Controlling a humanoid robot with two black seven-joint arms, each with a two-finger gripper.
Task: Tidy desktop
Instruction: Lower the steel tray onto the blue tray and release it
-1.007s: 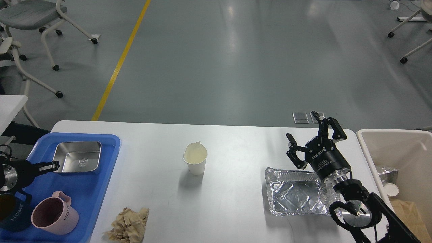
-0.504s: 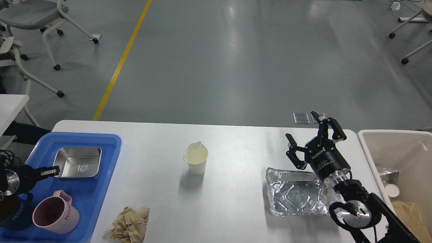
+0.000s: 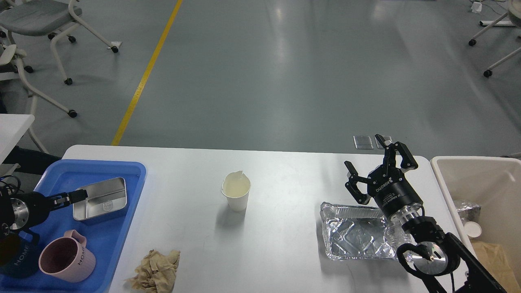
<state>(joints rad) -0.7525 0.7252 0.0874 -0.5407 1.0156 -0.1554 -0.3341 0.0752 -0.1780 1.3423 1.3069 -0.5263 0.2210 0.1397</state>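
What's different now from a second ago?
The left hand has let go of the steel tin in the blue tray, turning it counter-clockwise and nudging it right. The right hand, paper cup, foil tray and pink mug haven't moved.

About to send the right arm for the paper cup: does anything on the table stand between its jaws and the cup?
Nothing visible does. Bare desktop separates the right gripper from the cup; the foil tray lies nearer the camera, below that path.
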